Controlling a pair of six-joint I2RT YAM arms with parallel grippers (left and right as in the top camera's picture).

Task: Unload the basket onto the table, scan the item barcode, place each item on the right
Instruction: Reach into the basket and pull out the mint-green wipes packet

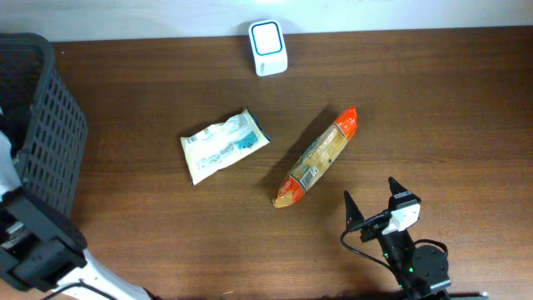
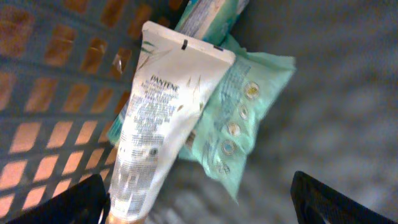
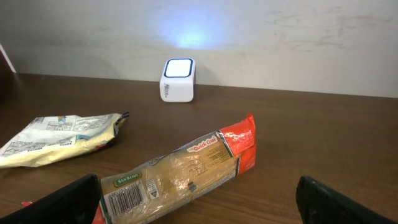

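Observation:
The white barcode scanner (image 1: 268,47) (image 3: 179,79) stands at the table's far edge. An orange-ended pasta packet (image 1: 318,157) (image 3: 186,177) lies diagonally mid-table, its barcode (image 3: 127,198) facing up. My right gripper (image 1: 370,190) (image 3: 199,208) hovers open just in front of it, holding nothing. A white and teal packet (image 1: 223,144) (image 3: 59,138) lies to the left. My left gripper (image 2: 202,208) is open inside the basket, above a white Pantene tube (image 2: 161,118) lying on a green packet (image 2: 239,118). The tube's lower end is beside the left finger (image 2: 74,202).
A dark mesh basket (image 1: 42,108) stands at the table's left edge, its lattice wall (image 2: 43,93) close beside the tube. Another green packet (image 2: 211,12) lies further in. The left arm's base (image 1: 33,250) sits at the front left corner.

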